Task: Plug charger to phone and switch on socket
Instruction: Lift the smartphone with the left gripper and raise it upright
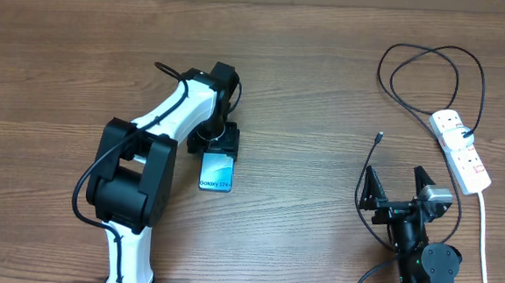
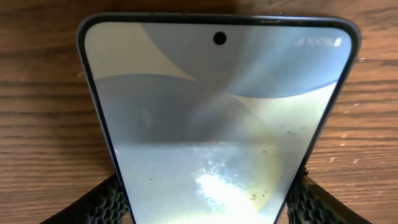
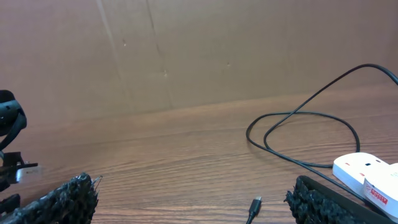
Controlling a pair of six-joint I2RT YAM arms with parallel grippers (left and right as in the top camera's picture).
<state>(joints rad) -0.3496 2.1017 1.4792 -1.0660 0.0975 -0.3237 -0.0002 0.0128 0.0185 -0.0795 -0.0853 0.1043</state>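
It looks like a robot lab bench: a left arm [image 1: 161, 127] and right arm [image 1: 422, 248] stand at a wood-grain table [image 1: 327, 76] backed by a plain brown board [image 3: 186, 50].

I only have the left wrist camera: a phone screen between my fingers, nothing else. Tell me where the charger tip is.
Observer: The charger tip lies loose on the table, well to the right of the phone and just ahead of the right gripper.
Operator: Report that gripper's state.
Observer: It is open and holds nothing.
Operator: Now locate the socket.
Observer: The socket lies at the far right of the table, beside the right gripper. The black cable runs in loops from the tip to it.
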